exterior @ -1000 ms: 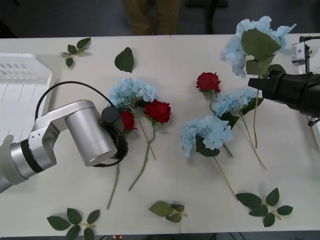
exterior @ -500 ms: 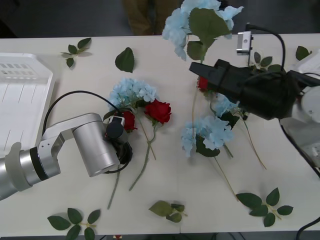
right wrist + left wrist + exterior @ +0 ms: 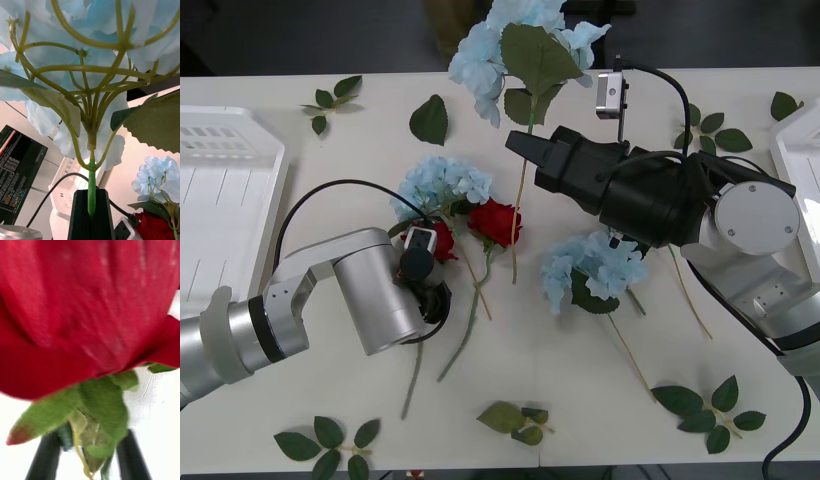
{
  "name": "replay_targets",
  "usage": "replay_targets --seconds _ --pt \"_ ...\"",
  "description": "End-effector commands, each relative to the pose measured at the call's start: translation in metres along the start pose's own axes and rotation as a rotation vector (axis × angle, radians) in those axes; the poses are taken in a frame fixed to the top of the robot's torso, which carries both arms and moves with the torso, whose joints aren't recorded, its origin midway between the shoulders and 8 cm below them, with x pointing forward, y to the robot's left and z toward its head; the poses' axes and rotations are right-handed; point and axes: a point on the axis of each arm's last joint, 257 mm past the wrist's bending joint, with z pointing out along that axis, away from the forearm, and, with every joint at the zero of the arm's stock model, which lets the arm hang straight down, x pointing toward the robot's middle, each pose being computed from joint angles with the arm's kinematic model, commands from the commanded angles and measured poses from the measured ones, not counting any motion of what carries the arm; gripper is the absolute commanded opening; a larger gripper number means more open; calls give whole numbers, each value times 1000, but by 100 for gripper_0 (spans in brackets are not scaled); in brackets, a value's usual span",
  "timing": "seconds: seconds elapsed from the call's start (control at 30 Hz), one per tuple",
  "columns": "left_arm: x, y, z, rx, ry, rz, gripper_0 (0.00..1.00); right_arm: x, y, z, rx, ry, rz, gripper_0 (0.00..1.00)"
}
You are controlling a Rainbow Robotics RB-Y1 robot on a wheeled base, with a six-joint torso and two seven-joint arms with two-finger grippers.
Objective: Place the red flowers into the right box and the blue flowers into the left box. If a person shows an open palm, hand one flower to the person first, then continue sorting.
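Right gripper is up above the middle of the table, its black jaws pinched shut on the stem of a blue hydrangea whose fluffy head rides toward twelve o'clock over the far table edge. In the right wrist view that green stem runs straight down into the closed black jaws.

Down at eight o'clock, the left gripper is at a red rose. In the left wrist view the rose head looms large with its green calyx between two black fingers, which stand a little apart on either side of it; whether they are clamping it, I cannot tell.

Count time. Blue hydrangeas: three in the front view, one held aloft, one cluster lying just beyond the left gripper, one at centre-right partly under the right arm. Red roses: two in the front view, the one at the left gripper and a second just beside it toward three o'clock, both on the table with stems trailing toward six.

Left box sits at nine o'clock. Right box peeks in at three o'clock as a white rim. Loose leaf sprigs lie scattered on the white table.
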Motion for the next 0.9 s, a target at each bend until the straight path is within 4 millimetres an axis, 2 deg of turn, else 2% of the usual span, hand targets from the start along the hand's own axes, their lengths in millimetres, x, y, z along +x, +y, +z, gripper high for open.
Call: replay_targets --seconds 0.03,0.23,0.3,0.4,0.43,0.53,0.67,0.7,0.73,0.8,0.9 --pt "5 9 8 -32 4 -7 0 -23 23 9 -47 -50 -53 0" --pt "3 13 8 -44 -3 4 0 -24 22 8 -49 -53 -44 0" --pt "-11 22 1 -65 -42 41 0 -24 21 8 -46 -52 -44 0" --pt "-34 47 -16 -103 -74 80 1 -24 21 8 -46 -52 -43 0" --pt "-42 62 -26 -122 -64 93 1 -24 21 8 -47 -53 -42 0" --pt "-49 89 -42 -141 -13 98 1 -24 21 8 -47 -53 -42 0" --pt "-50 113 -70 -124 89 94 1 -23 22 9 -51 -53 -37 0" --pt "-51 120 -84 -112 122 95 1 -25 22 8 -52 -55 -34 0" --pt "-51 122 -90 -105 135 100 1 -25 22 8 -52 -55 -34 0" --pt "-52 127 -114 -57 172 107 0 -28 23 7 -53 -61 -37 0" --pt "-60 119 -142 66 153 95 1 -34 20 5 -47 -70 -41 0"
